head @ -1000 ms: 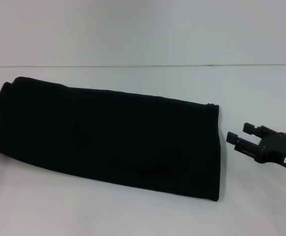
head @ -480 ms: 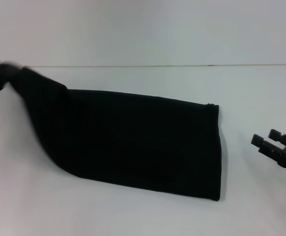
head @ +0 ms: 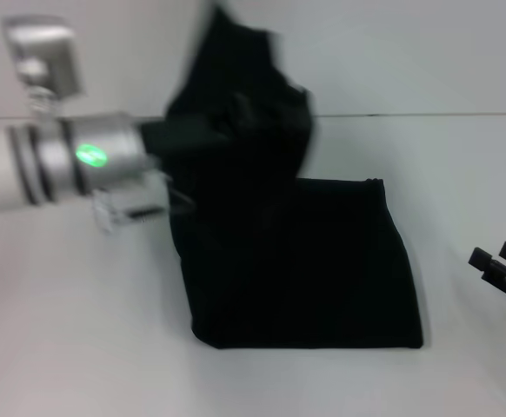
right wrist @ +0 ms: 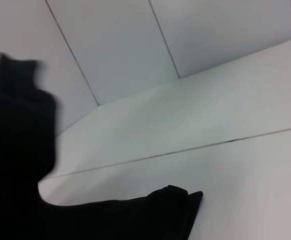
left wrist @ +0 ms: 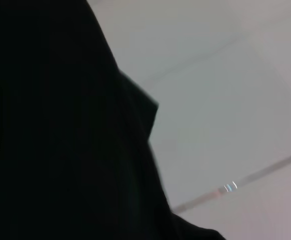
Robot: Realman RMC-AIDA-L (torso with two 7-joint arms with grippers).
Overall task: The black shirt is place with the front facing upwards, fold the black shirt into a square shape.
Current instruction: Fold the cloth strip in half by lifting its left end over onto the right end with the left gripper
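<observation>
Head view: my left arm [head: 62,165] reaches in from the left side, silver wrist with a green light, and its left pincer [head: 227,122] is buried in a bunch of black cloth. I read it as clenched on the black shirt [head: 305,269], since the raised cloth hangs from that spot, though the fingers themselves are hidden in the fabric.

The shirt lies on the white worktop [head: 79,347], centre to right of centre. Its lower part rests flat as a dark, roughly rectangular slab. Its left end is lifted off the surface and held up above the flat part, draping down in loose folds onto it. No lettering or label shows; the visible face is plain black.

Left wrist view: black cloth [left wrist: 60,130] fills about half the picture, very close to the lens, with pale worktop and a seam line beyond. This arm's own fingers do not show here.

Right wrist view: the raised shirt [right wrist: 15,150] appears as a dark mass at one side, and a flat corner of it lies on the worktop nearer the lens. White wall panels [right wrist: 120,50] stand behind.

The right pincer [head: 503,263] sits at the far right edge of the head view, low over the worktop, well apart from the shirt. Its two fingers stand spread with a gap between them, gripping nothing.
</observation>
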